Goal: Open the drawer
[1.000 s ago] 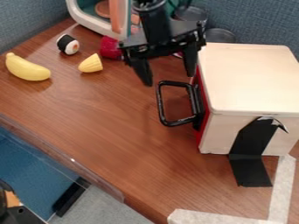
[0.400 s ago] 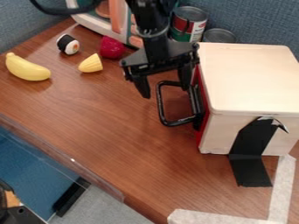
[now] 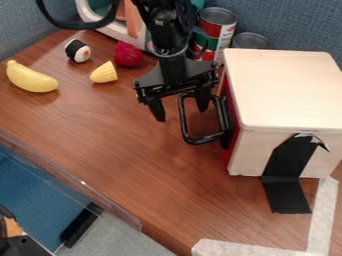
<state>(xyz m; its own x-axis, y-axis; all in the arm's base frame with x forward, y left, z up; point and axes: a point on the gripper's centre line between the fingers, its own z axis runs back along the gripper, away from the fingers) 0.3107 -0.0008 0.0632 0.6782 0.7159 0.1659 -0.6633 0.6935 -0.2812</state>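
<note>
My gripper (image 3: 180,116) hangs at the top centre, its two fingers spread apart, one at each side of the handle's outer bar. The black loop handle (image 3: 184,121) sticks out to the left from the drawer's red front (image 3: 231,119). One fingertip is left of the bar, the other over the opening of the loop near its far end; whether they touch it I cannot tell. The drawer sits shut in the pale wooden box (image 3: 286,95) at the right.
A banana (image 3: 31,77), a sushi roll (image 3: 78,51), a yellow piece (image 3: 104,73) and a red berry (image 3: 128,54) lie at the upper left. Cans (image 3: 218,30) stand behind the box. Black tape (image 3: 286,170) runs down the box's front side. The table's edge (image 3: 83,183) crosses the lower left.
My gripper has come down and toward the camera, from behind the handle to over its loop. The drawer has not moved.
</note>
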